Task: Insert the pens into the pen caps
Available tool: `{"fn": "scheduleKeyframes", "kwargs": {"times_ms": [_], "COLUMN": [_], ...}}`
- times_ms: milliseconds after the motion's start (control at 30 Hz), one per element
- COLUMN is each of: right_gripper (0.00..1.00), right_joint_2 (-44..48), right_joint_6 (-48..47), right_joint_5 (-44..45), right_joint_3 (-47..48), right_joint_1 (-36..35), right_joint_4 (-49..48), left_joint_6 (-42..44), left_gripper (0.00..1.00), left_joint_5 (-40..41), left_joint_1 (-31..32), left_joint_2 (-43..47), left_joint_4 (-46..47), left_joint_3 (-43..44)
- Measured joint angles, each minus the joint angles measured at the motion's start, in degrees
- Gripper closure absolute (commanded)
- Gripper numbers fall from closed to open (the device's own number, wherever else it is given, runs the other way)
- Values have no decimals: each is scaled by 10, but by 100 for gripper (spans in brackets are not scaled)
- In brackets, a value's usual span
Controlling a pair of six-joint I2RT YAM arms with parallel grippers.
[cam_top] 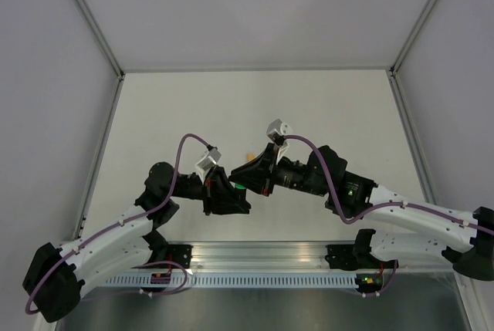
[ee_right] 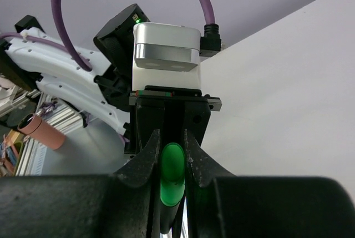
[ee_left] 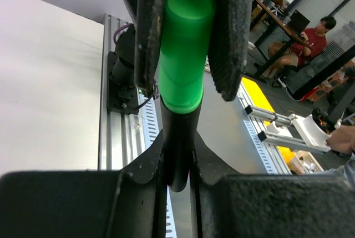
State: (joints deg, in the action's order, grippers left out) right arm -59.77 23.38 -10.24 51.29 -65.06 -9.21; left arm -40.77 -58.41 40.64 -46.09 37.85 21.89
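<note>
Both clamped above table (cam_top: 324, 107), edges far: left gripper (ee_left: 178, 159) on black pen (ee_left: 178, 132), right gripper (ee_right: 172, 139) on green cap (ee_left: 183, 44).

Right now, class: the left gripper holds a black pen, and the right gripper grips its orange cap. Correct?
No: the cap is green, not orange, as the left wrist view shows. The left gripper does hold the black pen, and the right gripper grips that cap.

Top view: even, diffuse light from above; the white table (cam_top: 309, 107) is bright, with faint soft shadows under the arms (cam_top: 116, 231). Wrist views: the lower foreground is underexposed and blurred; the green cap (ee_left: 183, 55) is sharp with a soft sheen, the black pen (ee_left: 177, 138) nearly featureless; distant background slightly soft.
</note>
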Motion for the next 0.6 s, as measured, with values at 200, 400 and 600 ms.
{"fn": "scheduleKeyframes", "kwargs": {"times_ms": [200, 400, 600], "right_gripper": [100, 100, 100], "right_joint_2": [4, -3, -2], "right_joint_6": [7, 19, 34], "right_joint_5": [53, 59, 37], "right_joint_3": [-14, -35, -62], "right_joint_1": [9, 14, 16], "right_joint_4": [-1, -42, -98], "left_joint_6": [0, -1, -14], "left_gripper": [98, 98, 98], "left_joint_5": [25, 17, -42], "left_joint_1": [0, -20, -55], "left_joint_2": [-39, -39, -32], "left_joint_4": [-15, -28, -23], "left_joint_3": [17, 17, 17]}}
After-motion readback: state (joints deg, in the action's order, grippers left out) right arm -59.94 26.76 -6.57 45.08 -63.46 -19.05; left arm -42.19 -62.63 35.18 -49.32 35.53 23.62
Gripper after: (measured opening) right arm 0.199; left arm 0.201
